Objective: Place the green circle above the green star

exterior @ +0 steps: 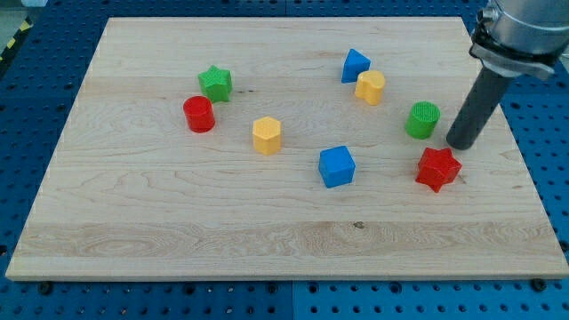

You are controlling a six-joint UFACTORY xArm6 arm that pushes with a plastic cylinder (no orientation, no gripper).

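My tip (pixel 462 145) on desk (pixel 178 222), just right of green circle (pixel 423 120), small gap, not touching. Tool is plain rod, no jaws, holds nothing. Red star (pixel 438 169) just below-left of tip. Rod leans up to view's right; arm cut off at top-right corner. Green star (pixel 215 84) far left, red cylinder (pixel 199 115) beside it. Mid-desk: yellow hexagon (pixel 266 135), blue cube (pixel 337 166), blue triangle (pixel 355 66) touching yellow block (pixel 370 87).

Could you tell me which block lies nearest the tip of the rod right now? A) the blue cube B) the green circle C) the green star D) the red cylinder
B: my tip stands just to the view's right of the green circle, with the red star a little farther off, below it.
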